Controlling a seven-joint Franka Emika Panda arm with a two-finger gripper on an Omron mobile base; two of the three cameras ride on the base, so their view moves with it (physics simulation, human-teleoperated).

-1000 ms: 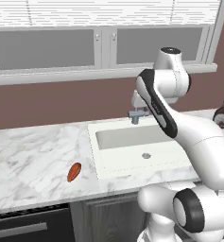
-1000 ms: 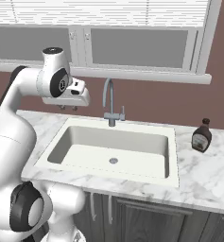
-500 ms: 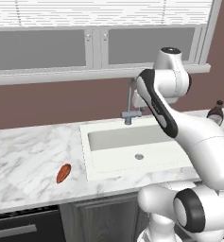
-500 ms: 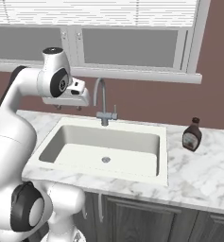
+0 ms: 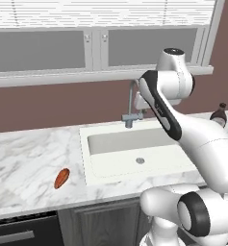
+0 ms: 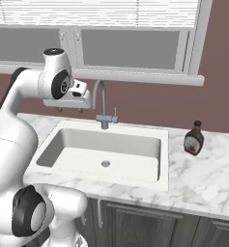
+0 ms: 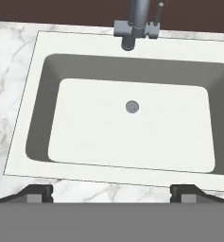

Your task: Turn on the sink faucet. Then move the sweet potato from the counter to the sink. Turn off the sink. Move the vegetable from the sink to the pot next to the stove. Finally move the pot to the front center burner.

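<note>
Marble counter [image 5: 24, 163] surrounding an empty sink [image 6: 63, 140]: the gripper [image 7: 111, 191], fingers spread and holding nothing, hangs high above the basin, probably to approach the sink faucet [image 6: 104, 103] lever first, while the sweet potato [image 5: 61, 178] lies left of the sink.

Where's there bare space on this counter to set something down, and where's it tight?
Free: the counter left of the sink, apart from the sweet potato near its front edge. Also free: the marble between the sink and the brown bottle, and in front of that bottle. Tight: the strip behind the basin, around the sink faucet.
</note>
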